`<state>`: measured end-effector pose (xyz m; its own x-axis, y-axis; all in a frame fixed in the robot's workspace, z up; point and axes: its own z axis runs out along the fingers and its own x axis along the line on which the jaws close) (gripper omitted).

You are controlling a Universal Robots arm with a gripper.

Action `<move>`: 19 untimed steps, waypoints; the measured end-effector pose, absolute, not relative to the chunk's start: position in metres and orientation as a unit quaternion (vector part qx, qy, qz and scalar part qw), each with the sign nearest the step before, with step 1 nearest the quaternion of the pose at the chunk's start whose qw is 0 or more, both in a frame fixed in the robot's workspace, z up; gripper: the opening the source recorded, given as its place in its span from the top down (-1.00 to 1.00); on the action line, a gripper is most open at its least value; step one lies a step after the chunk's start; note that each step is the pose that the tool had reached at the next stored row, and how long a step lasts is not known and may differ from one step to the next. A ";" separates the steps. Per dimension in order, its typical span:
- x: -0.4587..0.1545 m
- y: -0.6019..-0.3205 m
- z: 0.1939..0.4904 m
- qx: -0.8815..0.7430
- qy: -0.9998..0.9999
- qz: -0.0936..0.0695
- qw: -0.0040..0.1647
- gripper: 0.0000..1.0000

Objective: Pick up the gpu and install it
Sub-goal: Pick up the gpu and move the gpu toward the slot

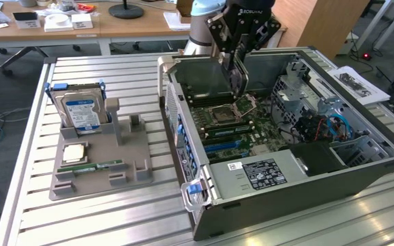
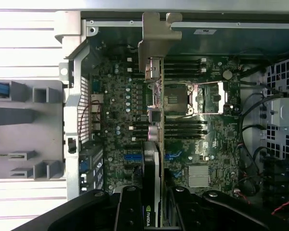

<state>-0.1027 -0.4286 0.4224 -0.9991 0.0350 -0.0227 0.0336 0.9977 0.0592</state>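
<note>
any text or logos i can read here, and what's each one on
"ROBOTIQ": on the body of the end effector, which grips the gpu.
"NVIDIA": on the black cooler edge of the gpu, near the fingers.
Too small to read: the blue-white label on the hard drive, the black sticker on the power supply, and the printed paper sheet.

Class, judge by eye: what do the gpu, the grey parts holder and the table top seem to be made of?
The gpu: dull silver-grey end bracket, apparently sheet metal; glossy black cooler, probably plastic; the board shows edge-on, so its material is unclear. The parts holder: uniform matte grey, likely plastic. The table top: pale ribbed slats with soft sheen, probably aluminium.
</note>
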 end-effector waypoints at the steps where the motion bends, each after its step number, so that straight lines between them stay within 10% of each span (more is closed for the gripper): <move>1: -0.101 -0.429 0.422 0.017 0.999 0.029 0.012 0.47; 19: -0.071 -0.429 0.422 0.017 0.999 0.029 0.012 0.47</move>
<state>-0.0710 -0.4287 0.4224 -0.9991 0.0350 -0.0227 0.0336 0.9977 0.0593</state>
